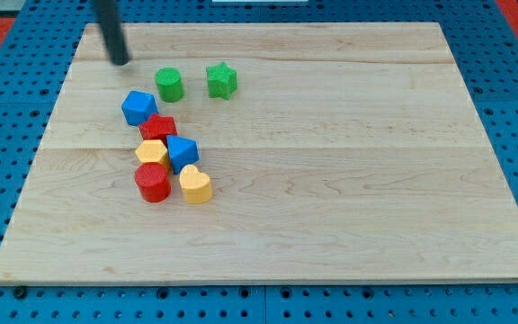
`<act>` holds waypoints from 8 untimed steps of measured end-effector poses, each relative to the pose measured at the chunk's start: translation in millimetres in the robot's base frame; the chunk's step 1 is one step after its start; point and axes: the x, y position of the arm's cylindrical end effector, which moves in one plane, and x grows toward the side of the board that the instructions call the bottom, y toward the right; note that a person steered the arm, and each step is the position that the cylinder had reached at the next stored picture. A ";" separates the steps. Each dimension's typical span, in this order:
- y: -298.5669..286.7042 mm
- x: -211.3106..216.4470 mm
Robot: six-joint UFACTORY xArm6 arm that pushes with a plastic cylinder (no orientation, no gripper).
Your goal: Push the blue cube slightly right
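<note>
The blue cube point(138, 107) lies on the wooden board point(349, 180) in its left half, touching the red star point(158, 127) at its lower right. My tip point(120, 62) is near the board's top left corner. It stands above and slightly left of the blue cube, well apart from it and touching no block. Only the lower part of the rod shows.
A green cylinder point(169, 84) and a green star point(222, 80) lie up and right of the blue cube. Below the red star cluster a yellow hexagon point(152, 151), a second angular blue block point(183, 152), a red cylinder point(152, 183) and a yellow heart point(195, 184).
</note>
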 end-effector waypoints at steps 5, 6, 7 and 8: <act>34.0 92.4; 49.0 92.4; 50.2 92.4; 54.3 92.4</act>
